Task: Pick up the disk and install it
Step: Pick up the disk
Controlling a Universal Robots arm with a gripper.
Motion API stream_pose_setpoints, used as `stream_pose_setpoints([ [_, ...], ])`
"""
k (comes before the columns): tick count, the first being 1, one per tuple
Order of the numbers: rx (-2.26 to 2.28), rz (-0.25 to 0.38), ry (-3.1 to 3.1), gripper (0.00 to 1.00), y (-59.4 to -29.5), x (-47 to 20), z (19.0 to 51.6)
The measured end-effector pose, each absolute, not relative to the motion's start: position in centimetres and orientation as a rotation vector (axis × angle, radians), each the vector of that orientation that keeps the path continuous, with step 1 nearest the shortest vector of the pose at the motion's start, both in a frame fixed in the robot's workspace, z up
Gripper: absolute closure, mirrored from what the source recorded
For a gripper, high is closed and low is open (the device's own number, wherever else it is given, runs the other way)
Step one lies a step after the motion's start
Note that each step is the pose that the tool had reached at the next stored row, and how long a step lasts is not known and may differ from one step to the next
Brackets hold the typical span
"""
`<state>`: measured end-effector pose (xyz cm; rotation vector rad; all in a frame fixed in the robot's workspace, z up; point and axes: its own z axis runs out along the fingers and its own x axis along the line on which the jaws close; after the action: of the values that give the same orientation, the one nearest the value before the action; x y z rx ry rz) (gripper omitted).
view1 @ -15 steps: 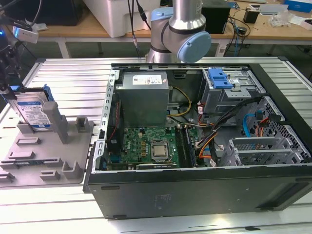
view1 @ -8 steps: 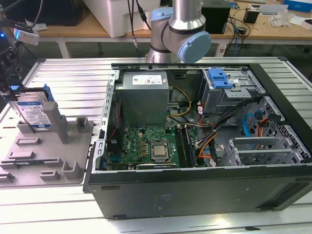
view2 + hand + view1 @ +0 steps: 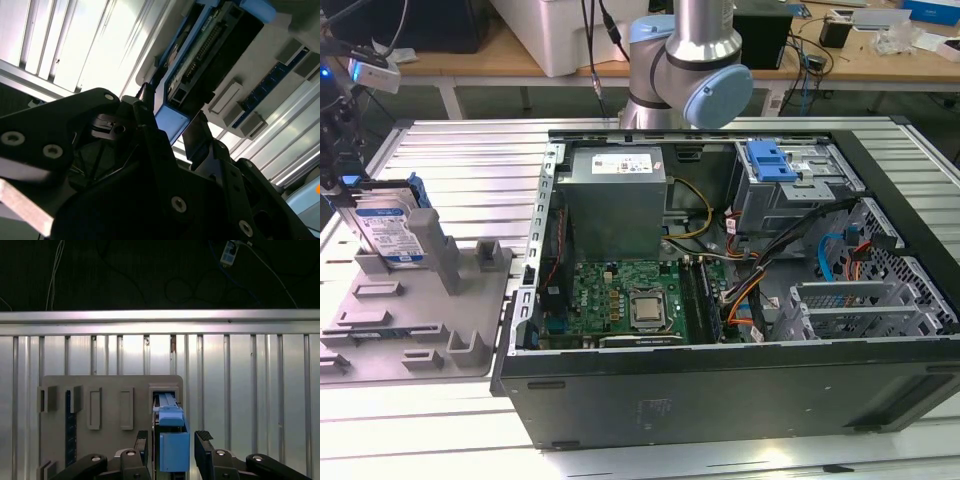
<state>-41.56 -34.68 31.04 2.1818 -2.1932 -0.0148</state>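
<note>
The disk (image 3: 392,232), silver with a white-and-blue label in a blue carrier bracket, stands on edge in a slot of the grey holder (image 3: 420,310) at the exterior view's left. My gripper (image 3: 342,185) hangs over its upper end. In the first wrist view the gripper (image 3: 172,440) is open, one black finger on each side of the disk's blue bracket (image 3: 170,415), with narrow gaps. The second wrist view shows the gripper (image 3: 170,117) straddling the blue tab, with the disk's connector edge (image 3: 200,45) beyond.
An open computer case (image 3: 720,300) lies to the exterior view's right of the holder. It contains a motherboard, cables and a grey drive cage (image 3: 790,195) topped by a blue latch piece (image 3: 770,160). The ribbed metal table (image 3: 250,390) surrounds the holder (image 3: 100,390).
</note>
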Motion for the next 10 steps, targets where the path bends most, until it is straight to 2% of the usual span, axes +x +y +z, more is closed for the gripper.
stream_pose_setpoints([
  [10,2.187,-0.015,-2.189,0.51,-34.69,-41.62,30.24],
])
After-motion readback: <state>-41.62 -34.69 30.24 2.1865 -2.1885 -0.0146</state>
